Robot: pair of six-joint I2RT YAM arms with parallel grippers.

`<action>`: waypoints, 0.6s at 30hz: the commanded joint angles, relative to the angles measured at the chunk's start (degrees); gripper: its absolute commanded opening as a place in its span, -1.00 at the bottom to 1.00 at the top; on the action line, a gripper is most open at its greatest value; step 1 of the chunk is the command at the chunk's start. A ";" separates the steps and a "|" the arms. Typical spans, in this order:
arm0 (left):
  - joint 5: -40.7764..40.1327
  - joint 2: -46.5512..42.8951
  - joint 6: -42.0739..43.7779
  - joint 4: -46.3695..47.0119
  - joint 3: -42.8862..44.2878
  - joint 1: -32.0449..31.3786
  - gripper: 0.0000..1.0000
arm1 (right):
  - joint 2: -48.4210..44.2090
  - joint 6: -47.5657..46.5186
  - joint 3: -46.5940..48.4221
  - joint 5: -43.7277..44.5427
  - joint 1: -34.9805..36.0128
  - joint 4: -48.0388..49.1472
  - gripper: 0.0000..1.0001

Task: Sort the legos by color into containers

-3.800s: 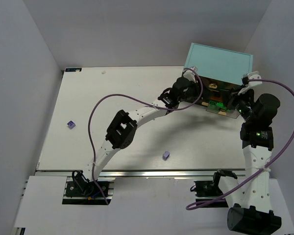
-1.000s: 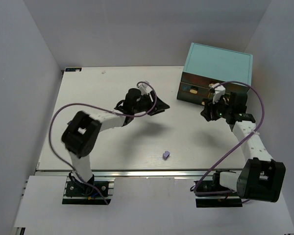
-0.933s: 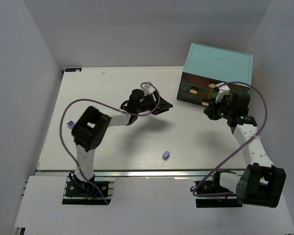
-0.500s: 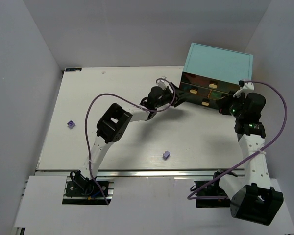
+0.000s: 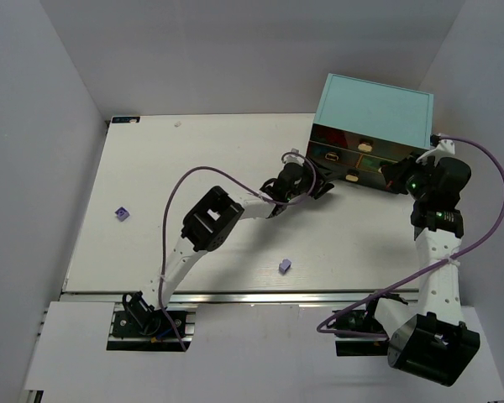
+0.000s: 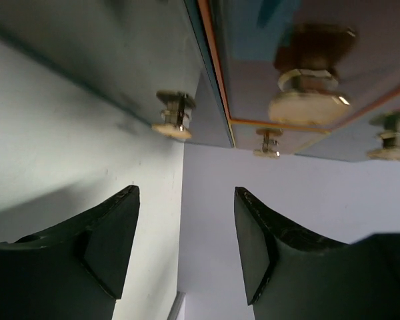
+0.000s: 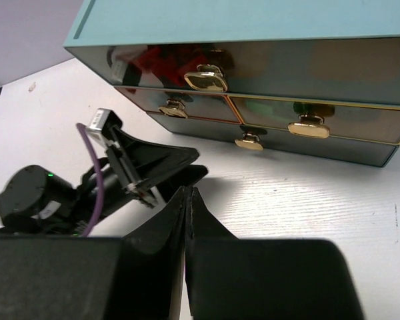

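The light teal cabinet (image 5: 374,107) stands at the back right, its containers (image 5: 361,163) all pushed in. Through the clear fronts I see red legos (image 7: 161,61) in the top left drawer and green ones (image 7: 263,107) in a right drawer. Two lavender legos lie on the table, one near the front (image 5: 284,266) and one at the left (image 5: 121,213). My left gripper (image 5: 322,186) is open and empty, just below the drawer fronts, facing their tan handles (image 6: 174,121). My right gripper (image 5: 395,176) is shut on nothing, right of the left one.
The left gripper (image 7: 153,167) with its purple cable lies close in front of the right gripper (image 7: 188,195). White walls close in the table (image 5: 193,159) on three sides. A metal rail (image 5: 235,295) runs along the near edge.
The left gripper has moved lower at the cabinet's drawer fronts. The right gripper has shut and drawn back to the right of the cabinet front.
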 commanded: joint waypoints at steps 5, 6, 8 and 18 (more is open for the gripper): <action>-5.93 7.48 -0.52 -4.10 12.51 -1.73 0.36 | 0.46 1.96 4.25 -2.11 -2.09 0.95 -1.00; -8.02 8.11 -0.61 -4.80 13.56 -1.73 0.36 | 0.46 1.88 4.25 -2.11 -2.27 0.95 -1.00; -9.17 9.77 -0.78 -6.13 15.84 -2.26 0.36 | 0.46 1.79 4.60 -2.11 -2.36 0.86 -1.00; -11.47 15.84 -2.71 -9.21 26.23 -2.79 0.37 | 1.25 2.84 3.99 -2.28 -3.15 1.74 -1.00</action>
